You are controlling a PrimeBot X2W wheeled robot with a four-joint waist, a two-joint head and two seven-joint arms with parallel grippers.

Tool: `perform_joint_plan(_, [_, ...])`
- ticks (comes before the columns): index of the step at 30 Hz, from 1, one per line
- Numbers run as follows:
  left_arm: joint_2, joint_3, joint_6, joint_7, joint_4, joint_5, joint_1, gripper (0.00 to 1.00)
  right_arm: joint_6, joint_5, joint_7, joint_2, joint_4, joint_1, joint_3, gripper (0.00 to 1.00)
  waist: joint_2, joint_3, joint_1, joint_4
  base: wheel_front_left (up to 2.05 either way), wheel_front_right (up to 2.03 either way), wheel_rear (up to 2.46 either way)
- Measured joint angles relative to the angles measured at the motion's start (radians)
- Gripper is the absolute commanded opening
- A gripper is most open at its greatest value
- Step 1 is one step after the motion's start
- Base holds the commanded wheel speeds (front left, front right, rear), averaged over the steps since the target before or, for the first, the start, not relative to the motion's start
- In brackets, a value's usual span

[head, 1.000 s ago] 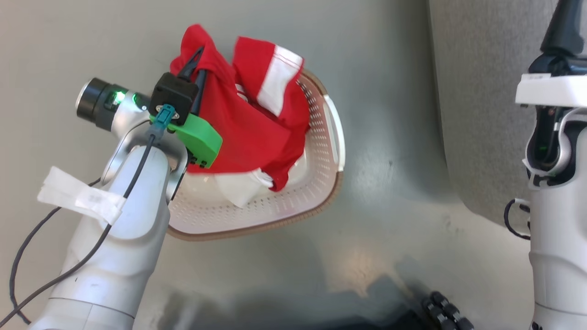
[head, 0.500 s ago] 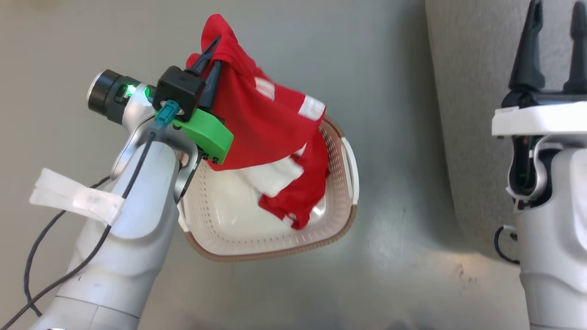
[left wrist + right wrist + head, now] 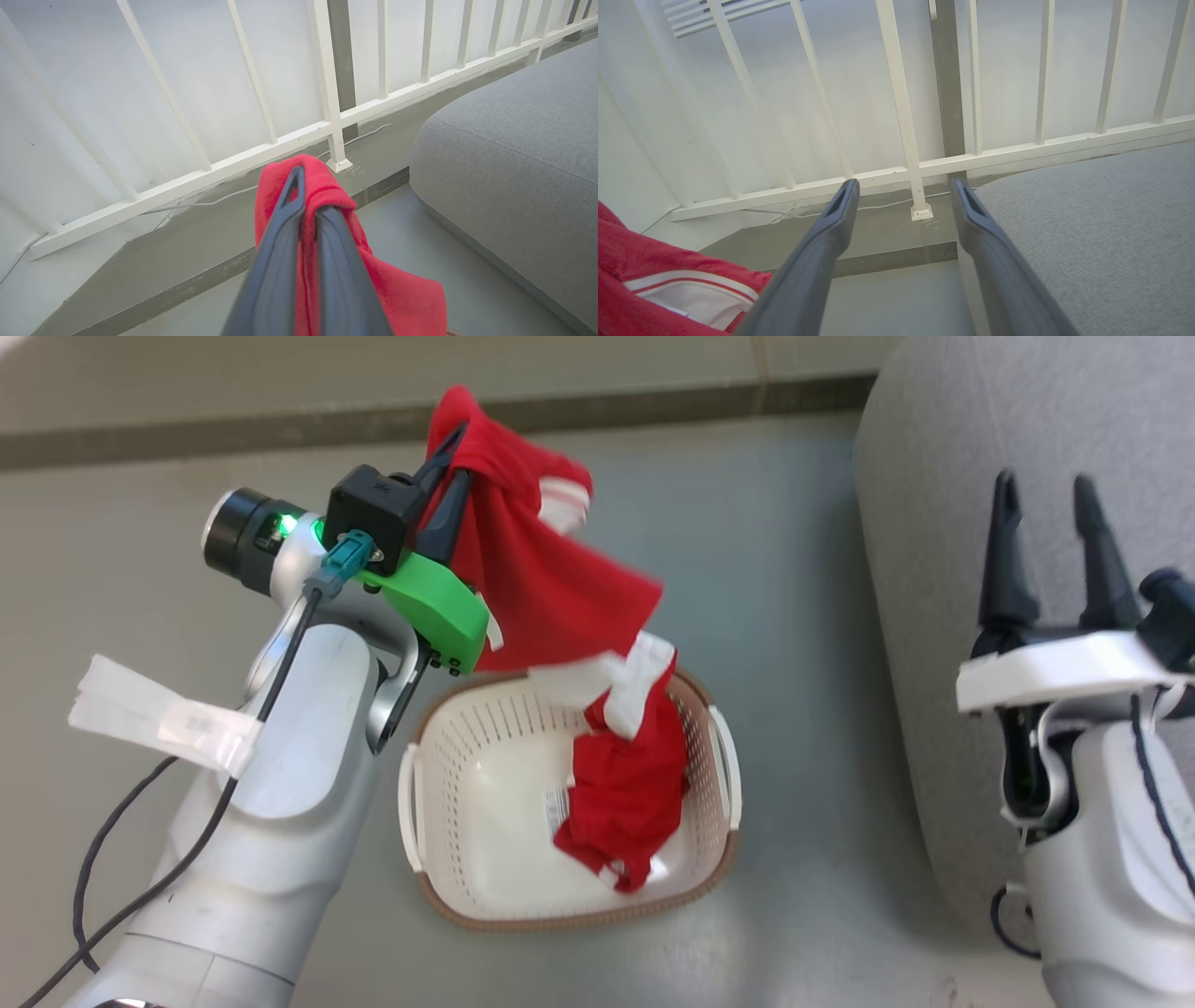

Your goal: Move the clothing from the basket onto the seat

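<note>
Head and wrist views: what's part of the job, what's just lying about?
Job:
clothing, top pinched in the shut left claw, lower end in the basket
seat
right claw, open

Lying about:
white railing
floor cable
tape on the left forearm

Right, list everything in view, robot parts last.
white perforated plastic laundry basket: one, white with brown rim, on the floor
grey upholstered fabric seat: one, grey, right of the basket
red soft fabric clothing: count unclear, red with white bands, top pinched in the left gripper, lower end in the basket
barred railing: one, white, beyond the floor
thin cable: one, white, along the railing's foot
left gripper: one, dark, shut on the clothing
right gripper: one, dark, open, empty, by the seat
</note>
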Motion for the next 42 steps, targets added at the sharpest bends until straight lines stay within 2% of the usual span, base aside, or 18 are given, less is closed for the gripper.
perform_joint_plan(12, [-0.002,-0.047,-0.001,0.058,0.015,-0.079,0.001,0.0,0.017,0.0,0.0,0.004,0.072,0.101,0.048,1.0,0.0,-0.173,0.0,0.008,0.0,0.0,0.0])
perform_joint_plan(21, [-0.004,-0.121,-0.003,0.103,0.006,-0.21,0.049,0.0,0.046,0.0,0.0,0.005,0.135,0.168,0.136,1.0,0.0,-0.316,0.0,-0.001,0.0,0.0,0.0])
perform_joint_plan(26, [-0.004,-0.143,-0.003,0.129,-0.028,-0.259,0.055,0.0,0.071,0.0,0.0,0.003,0.149,0.177,0.226,1.0,0.0,-0.375,0.0,-0.008,0.0,0.0,0.0])
perform_joint_plan(32, [-0.004,-0.168,-0.003,0.161,-0.061,-0.299,0.056,0.0,0.097,0.02,0.0,0.003,0.167,0.175,0.386,1.0,0.0,-0.414,-0.0001,-0.013,0.0,0.0,0.0])
perform_joint_plan(42, [-0.004,-0.233,0.001,0.19,-0.12,-0.348,0.056,0.0,0.105,0.046,0.0,-0.005,0.186,0.102,0.582,1.0,0.0,-0.414,0.0,0.02,0.0,0.0,0.0])
